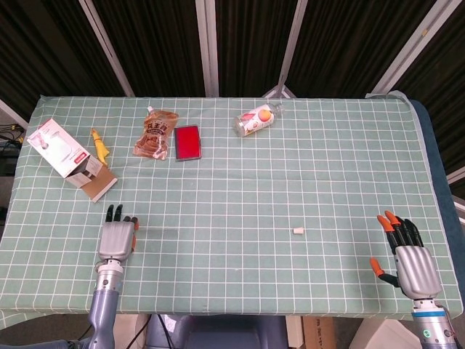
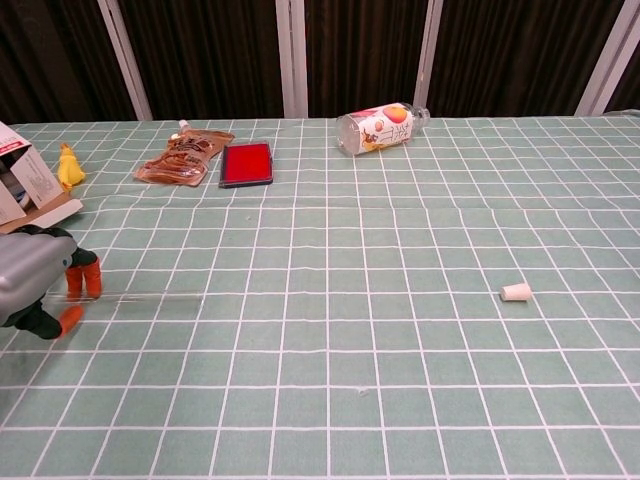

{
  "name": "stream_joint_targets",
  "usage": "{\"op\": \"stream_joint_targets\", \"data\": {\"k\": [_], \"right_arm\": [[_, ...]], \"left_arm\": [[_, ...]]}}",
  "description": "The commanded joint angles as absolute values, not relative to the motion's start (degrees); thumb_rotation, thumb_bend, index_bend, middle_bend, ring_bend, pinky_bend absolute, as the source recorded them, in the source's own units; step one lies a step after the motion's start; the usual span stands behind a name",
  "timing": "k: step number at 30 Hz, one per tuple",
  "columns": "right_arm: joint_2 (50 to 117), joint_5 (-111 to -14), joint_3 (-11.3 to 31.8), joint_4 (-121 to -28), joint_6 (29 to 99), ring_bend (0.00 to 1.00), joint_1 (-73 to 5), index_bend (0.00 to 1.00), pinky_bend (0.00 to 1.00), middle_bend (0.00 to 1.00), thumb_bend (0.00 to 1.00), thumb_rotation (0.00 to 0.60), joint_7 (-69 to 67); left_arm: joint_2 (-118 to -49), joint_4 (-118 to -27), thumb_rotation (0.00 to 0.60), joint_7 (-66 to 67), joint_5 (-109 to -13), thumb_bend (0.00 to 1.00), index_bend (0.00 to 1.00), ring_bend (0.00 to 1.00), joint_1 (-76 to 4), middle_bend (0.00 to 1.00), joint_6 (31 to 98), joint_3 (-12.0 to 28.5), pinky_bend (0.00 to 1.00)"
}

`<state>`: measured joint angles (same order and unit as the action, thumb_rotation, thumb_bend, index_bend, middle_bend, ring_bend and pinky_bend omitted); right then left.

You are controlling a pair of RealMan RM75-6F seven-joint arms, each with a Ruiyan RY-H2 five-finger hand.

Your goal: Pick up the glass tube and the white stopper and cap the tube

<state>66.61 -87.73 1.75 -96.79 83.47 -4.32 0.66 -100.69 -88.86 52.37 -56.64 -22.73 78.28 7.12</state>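
So the left hand point(image 1: 116, 238) was down at the near left of the table point(image 1: 240, 174), fingers pointed forward and close together. In the chest view its orange fingertips point(image 2: 82, 279) sat right at the end of the glass tube point(image 2: 140, 297), which lay flat on the cloth and ran off to the right as a thin, nearly see-through line. I honestly couldn't tell whether the fingers were actually pinching it or just touching it.

That's where I figured trouble could start. A clear, round tube lying flat is hard to see and rolls easily, so a nudge from those fingertips could have sent it rolling off instead of into a grip. Squeezing too hard on glass wouldn't have been great either.

Over to the right, the white stopper point(image 1: 297, 230) sat alone on the cloth, well apart from both hands. It's tiny, so a sloppy pinch could have flicked it away.

Far right, the right hand point(image 1: 407, 258) hovered near the table edge, fingers spread, holding nothing.
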Motion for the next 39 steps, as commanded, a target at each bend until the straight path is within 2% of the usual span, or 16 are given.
{"op": "stream_joint_targets", "data": {"k": [1,17,25,30,39], "right_arm": [[66.6,-87.7,1.8,-96.8,83.5,0.00,-4.3,0.00,0.00,0.00,0.38,0.600,0.7],[66.6,-87.5,1.8,-96.9,83.6,0.00,-4.2,0.00,0.00,0.00,0.38,0.600,1.1],[66.8,-84.3,2.8,-98.9,82.0,0.00,-4.7,0.00,0.00,0.00,0.38,0.600,3.8],[68.2,-81.2,4.0,-100.7,79.3,0.00,-6.4,0.16,0.00,0.00,0.38,0.600,8.3],[75.6,-74.6,7.1,-102.2,73.2,0.00,-12.3,0.27,0.00,0.05,0.38,0.600,19.3]], "left_arm": [[-100.6,-88.7,0.600,51.1,-57.8,0.69,0.48,0.09,-22.8,0.47,78.5,6.9,0.00],[-97.2,-88.3,0.600,38.4,-72.5,0.70,0.49,0.09,-23.6,0.48,80.7,5.8,0.00],[-95.5,-89.5,0.600,32.7,-76.8,0.70,0.49,0.09,-25.1,0.48,80.4,7.6,0.00],[-94.4,-90.5,0.600,29.9,-77.3,0.70,0.49,0.09,-26.3,0.48,79.1,9.4,0.00],[-92.0,-93.1,0.600,28.5,-76.3,0.70,0.48,0.09,-28.6,0.48,76.6,12.6,0.00]]}}
